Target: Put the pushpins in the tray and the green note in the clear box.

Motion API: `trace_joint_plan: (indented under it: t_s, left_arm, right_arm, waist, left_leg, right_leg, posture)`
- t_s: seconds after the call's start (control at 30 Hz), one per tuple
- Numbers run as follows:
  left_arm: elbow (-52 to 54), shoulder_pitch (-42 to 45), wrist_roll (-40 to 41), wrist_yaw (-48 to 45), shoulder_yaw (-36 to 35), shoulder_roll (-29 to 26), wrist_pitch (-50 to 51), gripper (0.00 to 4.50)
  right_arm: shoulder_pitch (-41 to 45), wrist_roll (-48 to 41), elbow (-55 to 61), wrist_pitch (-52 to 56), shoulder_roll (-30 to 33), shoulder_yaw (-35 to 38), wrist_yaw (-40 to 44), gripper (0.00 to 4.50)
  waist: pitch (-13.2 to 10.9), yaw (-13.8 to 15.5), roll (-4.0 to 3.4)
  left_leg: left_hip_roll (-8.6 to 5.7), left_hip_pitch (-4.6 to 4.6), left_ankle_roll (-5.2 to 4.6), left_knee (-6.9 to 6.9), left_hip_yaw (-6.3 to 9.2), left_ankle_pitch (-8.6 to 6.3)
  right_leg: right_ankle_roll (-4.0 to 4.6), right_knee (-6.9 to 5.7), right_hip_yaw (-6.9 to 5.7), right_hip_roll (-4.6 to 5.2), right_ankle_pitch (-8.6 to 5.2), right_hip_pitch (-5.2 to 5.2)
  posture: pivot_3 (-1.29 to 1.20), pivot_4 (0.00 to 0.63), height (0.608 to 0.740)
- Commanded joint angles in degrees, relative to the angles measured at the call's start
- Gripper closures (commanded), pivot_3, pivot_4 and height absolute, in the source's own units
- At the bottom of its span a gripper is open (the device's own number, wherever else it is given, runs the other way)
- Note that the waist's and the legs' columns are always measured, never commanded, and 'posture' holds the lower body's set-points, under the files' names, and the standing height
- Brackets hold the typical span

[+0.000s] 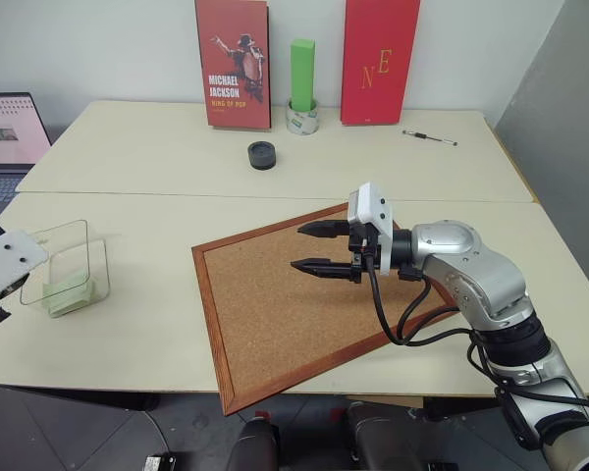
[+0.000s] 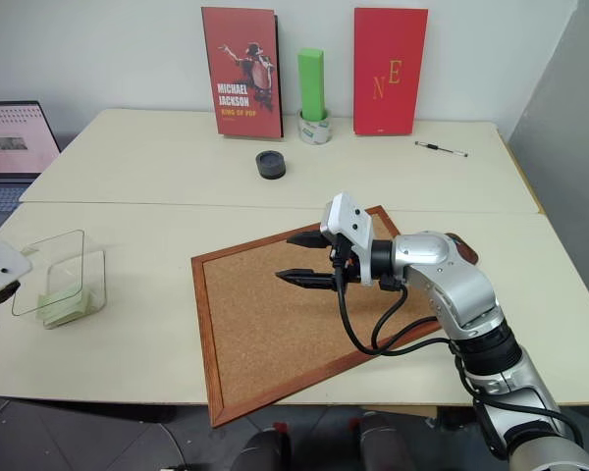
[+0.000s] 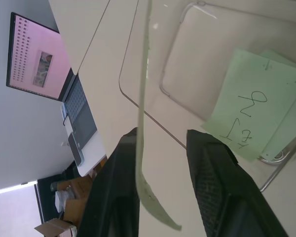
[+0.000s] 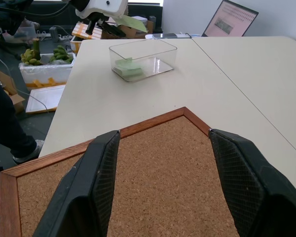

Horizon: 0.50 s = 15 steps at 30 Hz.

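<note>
The clear box point(image 1: 90, 257) stands at the table's left end with a pale green note point(image 3: 246, 113) lying flat inside it. My left gripper point(image 3: 163, 138) hovers just beside the box, open. A second thin green note point(image 3: 144, 163) runs edge-on along the inner face of one finger, with a gap to the other. My right gripper point(image 1: 296, 246) is open and empty, pointing left a little above the corkboard point(image 1: 275, 324). A dark reddish-brown rim point(image 2: 458, 240) behind my right forearm looks like the tray, mostly hidden. The pushpins are hidden.
At the back stand two red covers point(image 1: 234, 64) and a tall green block point(image 1: 302, 74) in a tape roll. A small black round object point(image 1: 262, 155) and a pen point(image 1: 430, 138) lie on the far table. A laptop point(image 1: 8, 137) sits at far left.
</note>
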<state>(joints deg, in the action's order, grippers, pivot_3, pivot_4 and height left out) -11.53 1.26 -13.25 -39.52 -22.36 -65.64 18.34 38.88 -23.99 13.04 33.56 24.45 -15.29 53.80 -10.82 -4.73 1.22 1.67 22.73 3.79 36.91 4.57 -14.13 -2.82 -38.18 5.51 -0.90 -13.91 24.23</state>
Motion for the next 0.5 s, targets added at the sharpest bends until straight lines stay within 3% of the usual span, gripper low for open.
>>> trace_joint_plan:
  t_s: [0.03, 0.37, 0.5]
  left_arm:
    - [1.06, 1.15, 1.45, -0.12, 0.02, 0.04, 1.75, 2.10]
    - [1.60, 3.06, 2.08, -2.67, 4.58, -1.89, 1.32, 0.02]
    - [0.73, 5.26, 1.80, -3.11, 7.37, -1.84, 0.13, 0.02]
  right_arm:
    - [1.47, -0.30, 1.31, -0.23, 0.13, 0.56, 0.75, 1.47]
    - [1.84, -0.16, 1.20, -0.40, 0.02, 0.96, 0.69, 1.47]
    - [1.97, -0.25, 1.33, -0.38, -0.42, 1.22, 0.14, 1.47]
  waist:
    - [0.00, 0.00, 0.00]
    - [0.00, 0.07, 0.00]
    - [0.00, 0.05, 0.00]
  left_leg:
    - [0.00, 0.00, 0.00, 0.00, 0.00, 0.00]
    - [0.00, 0.00, 0.00, 0.00, 0.00, 0.00]
    - [-0.01, -0.01, 0.00, 0.02, 0.00, 0.00]
  right_leg:
    - [0.00, 0.00, 0.00, 0.00, 0.00, 0.00]
    - [0.00, 0.00, 0.00, 0.00, 0.00, 0.00]
    - [0.00, -0.02, 0.00, 0.00, 0.00, -0.02]
  posture:
    - [0.00, 0.150, 0.740]
    - [0.00, 0.150, 0.740]
    - [0.00, 0.150, 0.740]
